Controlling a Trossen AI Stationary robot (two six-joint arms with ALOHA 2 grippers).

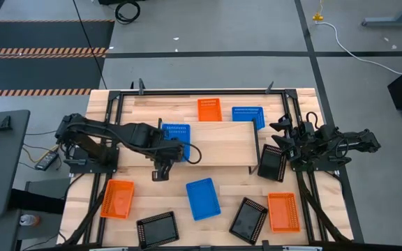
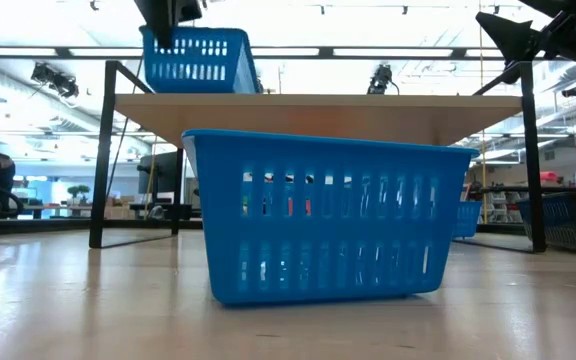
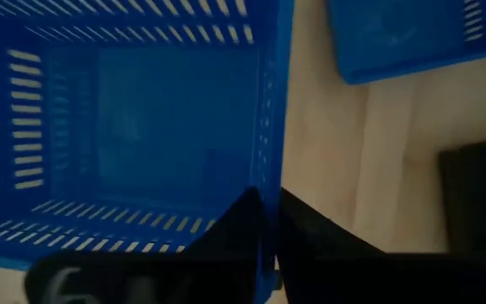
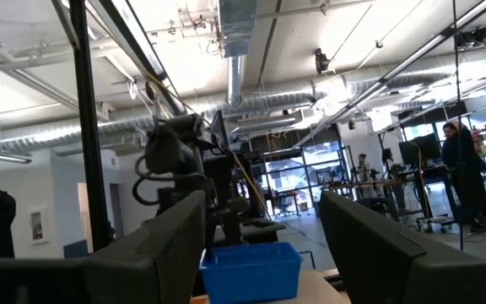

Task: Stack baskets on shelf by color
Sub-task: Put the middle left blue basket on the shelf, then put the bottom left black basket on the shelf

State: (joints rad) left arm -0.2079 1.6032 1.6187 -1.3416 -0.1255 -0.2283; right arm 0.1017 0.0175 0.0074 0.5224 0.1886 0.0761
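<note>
A blue basket (image 1: 176, 132) sits at the left end of the light-wood shelf (image 1: 222, 139), and my left gripper (image 1: 176, 150) is shut on it. The low view shows that basket (image 2: 198, 58) at the level of the shelf top (image 2: 368, 100). The left wrist view looks down into the basket (image 3: 133, 127). My right gripper (image 4: 260, 245) is open and touches nothing. It hovers by the shelf's right end (image 1: 285, 129) and faces the blue basket (image 4: 251, 268) across the shelf. My left gripper pinches one wall of the blue basket (image 3: 268, 169) near a corner, one finger (image 3: 230, 241) inside and the other finger (image 3: 315, 241) outside. It comes from above, pointing down. The basket is upright with its bottom at the shelf top; whether it rests there I cannot tell.
On the table beyond the shelf lie an orange basket (image 1: 209, 109) and a blue basket (image 1: 248, 116). A black basket (image 1: 272, 162) stands by the shelf's right end. Nearer lie an orange basket (image 1: 117, 199), a black basket (image 1: 158, 229), a blue basket (image 1: 202, 199), a black basket (image 1: 248, 219) and an orange basket (image 1: 283, 211).
</note>
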